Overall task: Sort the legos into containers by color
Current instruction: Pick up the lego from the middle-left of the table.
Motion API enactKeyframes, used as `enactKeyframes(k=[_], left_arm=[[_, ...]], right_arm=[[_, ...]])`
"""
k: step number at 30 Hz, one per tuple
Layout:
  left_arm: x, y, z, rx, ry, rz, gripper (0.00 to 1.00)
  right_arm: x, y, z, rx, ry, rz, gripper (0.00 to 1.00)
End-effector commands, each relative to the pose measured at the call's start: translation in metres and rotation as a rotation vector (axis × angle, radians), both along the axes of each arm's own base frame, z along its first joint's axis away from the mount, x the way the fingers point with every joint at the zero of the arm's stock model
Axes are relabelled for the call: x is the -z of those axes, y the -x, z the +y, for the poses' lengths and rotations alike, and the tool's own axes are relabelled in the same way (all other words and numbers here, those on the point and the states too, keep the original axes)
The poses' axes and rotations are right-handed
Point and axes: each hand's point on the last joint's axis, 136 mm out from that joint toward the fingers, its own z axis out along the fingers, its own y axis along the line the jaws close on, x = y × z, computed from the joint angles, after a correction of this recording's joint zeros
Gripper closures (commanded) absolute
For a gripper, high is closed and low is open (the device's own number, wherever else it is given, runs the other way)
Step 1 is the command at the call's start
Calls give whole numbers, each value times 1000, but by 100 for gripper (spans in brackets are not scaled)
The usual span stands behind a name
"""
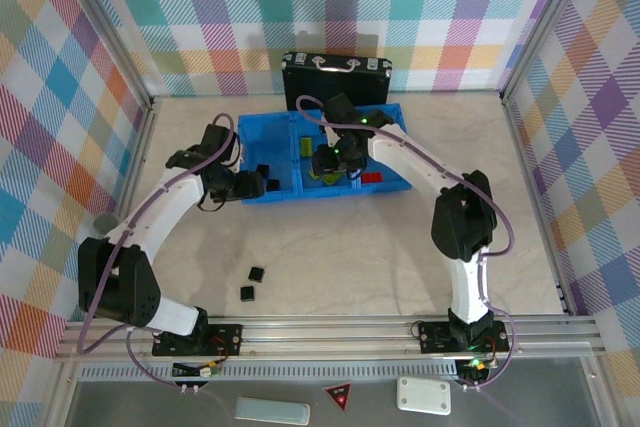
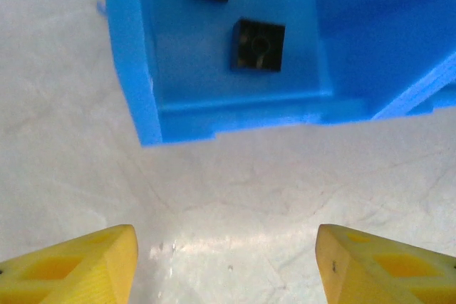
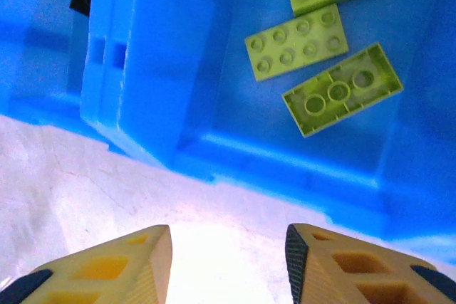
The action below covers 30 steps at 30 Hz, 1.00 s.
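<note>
At 7 o'clock of the bright-blue plastic three-compartment tray (image 1: 262, 137), two small black square plastic bricks (image 1: 256, 273) lie loose on the pale surface (image 1: 350, 267), likely light, rigid and slick, best pinched across opposite flat sides, while the left pincer (image 2: 226, 247) and right pincer (image 3: 228, 247) both hang spread, empty.

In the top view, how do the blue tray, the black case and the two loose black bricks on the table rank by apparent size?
1. blue tray
2. black case, somewhat smaller
3. loose black bricks: smallest; the two look alike, so unranked
</note>
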Motion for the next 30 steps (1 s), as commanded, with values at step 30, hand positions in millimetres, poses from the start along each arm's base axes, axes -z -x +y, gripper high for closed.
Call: enactKeyframes(k=[30], left_arm=[[92,134,-23,-31,-114,181,34]], right_arm=[[0,82,-54,29,-16,35,51]])
